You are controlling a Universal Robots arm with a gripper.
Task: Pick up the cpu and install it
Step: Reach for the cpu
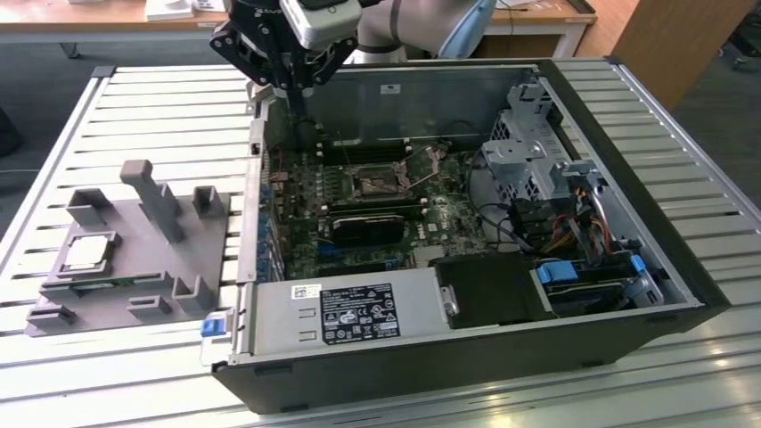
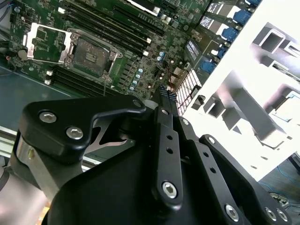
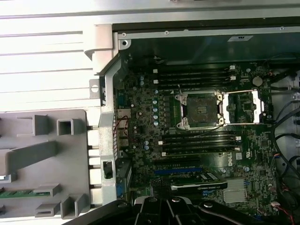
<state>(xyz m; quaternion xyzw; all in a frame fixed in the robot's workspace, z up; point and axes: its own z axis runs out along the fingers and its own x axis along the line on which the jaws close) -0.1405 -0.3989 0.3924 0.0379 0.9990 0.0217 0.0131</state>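
Silvery cpu (image 1: 89,252), flat (on grey tray (image 1: 137,257))

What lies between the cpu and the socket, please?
In the exterior view, the upright posts of the tray and the case wall stand between the cpu and the socket.

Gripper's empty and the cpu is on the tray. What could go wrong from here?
1. The gripper hangs near the case's side wall; swinging toward the grey tray could clip it.
2. The cpu lies among upright posts; the jaws may snag one on descent.
3. The socket lies open; a tilted placement could damage its contacts.
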